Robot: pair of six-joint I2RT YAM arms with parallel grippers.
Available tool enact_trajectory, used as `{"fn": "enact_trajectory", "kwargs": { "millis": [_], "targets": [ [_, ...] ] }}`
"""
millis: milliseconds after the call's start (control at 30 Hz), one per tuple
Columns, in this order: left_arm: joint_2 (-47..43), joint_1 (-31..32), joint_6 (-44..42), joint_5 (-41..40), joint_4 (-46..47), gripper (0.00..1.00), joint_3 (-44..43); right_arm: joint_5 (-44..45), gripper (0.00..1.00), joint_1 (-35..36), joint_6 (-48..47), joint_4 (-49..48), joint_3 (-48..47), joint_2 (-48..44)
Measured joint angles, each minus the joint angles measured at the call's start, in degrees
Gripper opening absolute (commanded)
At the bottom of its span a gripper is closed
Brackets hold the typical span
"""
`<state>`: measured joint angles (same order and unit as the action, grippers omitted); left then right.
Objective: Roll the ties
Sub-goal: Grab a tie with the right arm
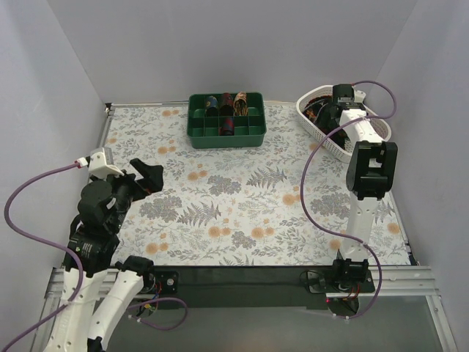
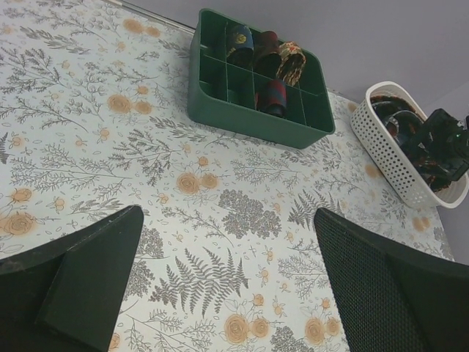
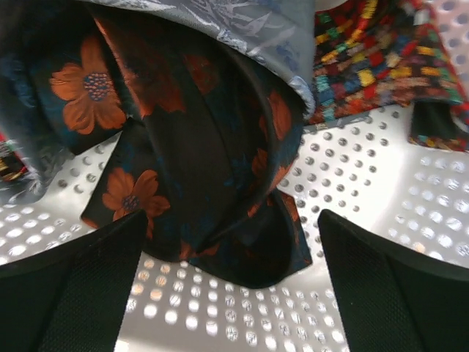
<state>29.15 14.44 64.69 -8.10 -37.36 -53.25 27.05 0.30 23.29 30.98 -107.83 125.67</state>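
Holding loose ties: white basket (green tray: coils).

Before me, a green compartment tray sits on a flower-printed tablecloth, at the far middle. A white perforated basket stands to the right of the tray, near it but apart. Plain grey walls rise behind the tray.

Left arm folded up over the counter's near-left corner, left hand raised above the counter, fingers spread wide, holding nothing. Right arm stretched to the counter's far-right corner, right hand pointing down, fingers wide apart, nothing pinched.
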Motion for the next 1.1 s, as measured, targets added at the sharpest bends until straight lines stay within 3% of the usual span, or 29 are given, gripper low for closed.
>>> {"fn": "enact_trajectory", "kwargs": {
  "millis": [233, 467, 700, 1100],
  "targets": [
    [5.5, 0.0, 0.8, -0.2, 2.6, 0.96, 0.3, -1.8, 0.53, -1.6, 1.7, 0.6, -2.0, 3.7],
    [7.0, 0.0, 0.8, -0.1, 3.6, 0.96, 0.3, -1.9, 0.02, -1.8, 1.4, 0.1, -2.0, 3.7],
    [5.0, 0.0, 0.7, 0.1, 3.6, 0.96, 0.4, -1.9, 0.01, -1.6, -0.4, 0.3, -0.8, 1.0],
    [-0.5, 0.0, 0.5, 3.2, 2.6, 0.96, 0.4, -1.0, 0.01, 3.5, -6.3, 1.1, 3.6, -22.2]
  ]
}}
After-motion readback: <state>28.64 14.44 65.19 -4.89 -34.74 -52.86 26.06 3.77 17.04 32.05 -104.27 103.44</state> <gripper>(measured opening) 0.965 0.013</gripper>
